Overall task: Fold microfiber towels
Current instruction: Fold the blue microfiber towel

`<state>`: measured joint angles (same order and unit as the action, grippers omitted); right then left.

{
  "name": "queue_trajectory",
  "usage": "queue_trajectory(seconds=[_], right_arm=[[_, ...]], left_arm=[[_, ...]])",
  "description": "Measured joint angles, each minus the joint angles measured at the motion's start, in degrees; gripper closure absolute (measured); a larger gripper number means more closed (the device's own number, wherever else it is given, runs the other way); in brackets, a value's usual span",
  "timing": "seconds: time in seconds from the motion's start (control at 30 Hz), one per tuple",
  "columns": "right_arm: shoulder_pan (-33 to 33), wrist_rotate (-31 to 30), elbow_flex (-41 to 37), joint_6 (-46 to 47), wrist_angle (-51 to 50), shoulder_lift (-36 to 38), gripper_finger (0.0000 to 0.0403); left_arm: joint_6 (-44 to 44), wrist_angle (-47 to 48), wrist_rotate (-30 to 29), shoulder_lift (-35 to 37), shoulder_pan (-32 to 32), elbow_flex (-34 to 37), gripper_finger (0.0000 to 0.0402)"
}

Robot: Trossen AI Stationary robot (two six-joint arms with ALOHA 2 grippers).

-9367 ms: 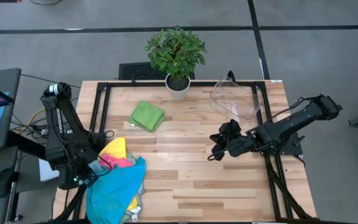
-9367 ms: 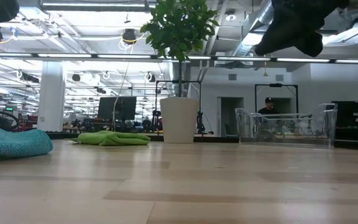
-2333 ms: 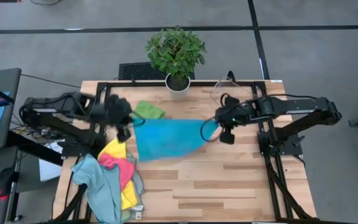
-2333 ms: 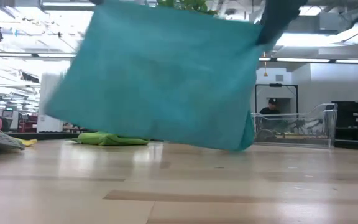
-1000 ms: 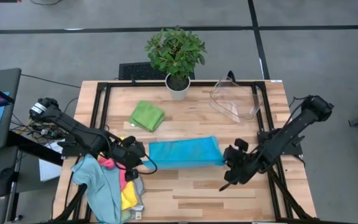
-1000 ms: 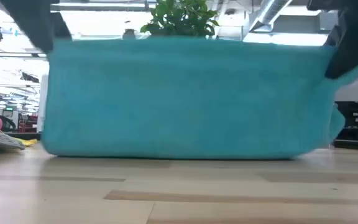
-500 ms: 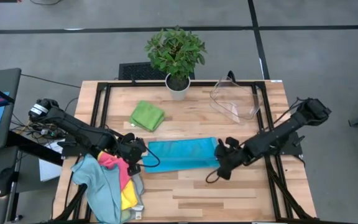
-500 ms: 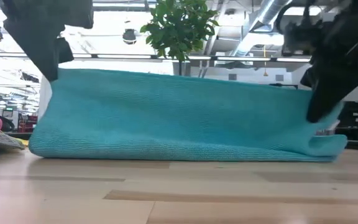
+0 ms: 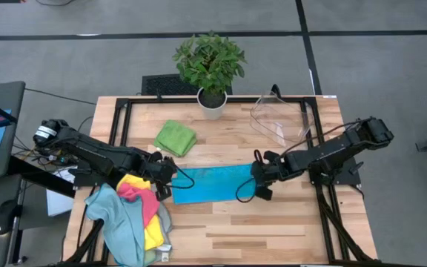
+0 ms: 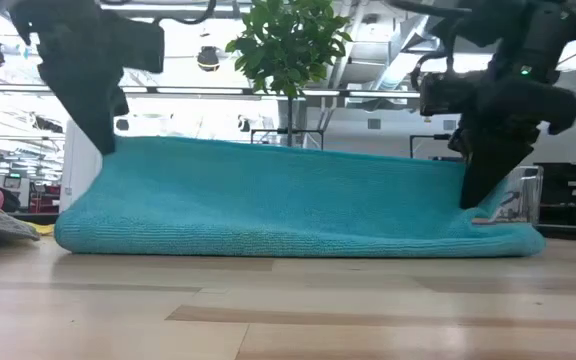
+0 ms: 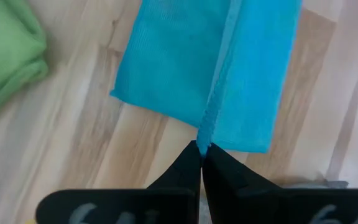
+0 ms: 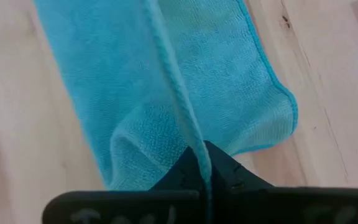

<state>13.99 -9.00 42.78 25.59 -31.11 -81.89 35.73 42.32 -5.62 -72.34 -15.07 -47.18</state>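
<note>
While the blue towel (image 9: 212, 183) lies doubled over mid-bench (image 9: 273, 230), the left tool (image 9: 166, 183) and right tool (image 9: 259, 180) each pinch an end of its upper edge, with the folded green towel (image 9: 176, 138) beyond.

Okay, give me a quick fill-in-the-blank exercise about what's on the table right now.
1. Both claws pinch the edge of the ____ towel.
2. The left claw holds one end of it and the right claw holds the ____ end.
3. The folded green towel lies on the table in front of the potted ____.
Missing words: blue; other; plant.
</note>
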Motion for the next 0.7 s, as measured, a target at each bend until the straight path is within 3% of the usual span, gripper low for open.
queue_trajectory(seconds=[0.17,0.33,0.5,0.7], right_arm=[[-1.9,1.7,0.0,-2.6,0.1,0.0,0.0384],[-2.9,3.1,-0.4,-3.2,0.6,0.0,0.0361],[-2.4,7.6,-4.5,0.5,2.9,0.0,0.0346],[-1.3,5.3,-5.5,1.3,4.7,0.1,0.0344]], left_arm=[[0.9,-3.6,0.9,0.0,0.3,3.1,0.0401],[2.5,-4.4,0.6,0.0,0.3,4.0,0.0401],[2.6,-6.9,-0.4,0.0,0.3,4.0,0.0401],[3.1,-7.1,-1.2,0.0,0.4,4.0,0.0401]])
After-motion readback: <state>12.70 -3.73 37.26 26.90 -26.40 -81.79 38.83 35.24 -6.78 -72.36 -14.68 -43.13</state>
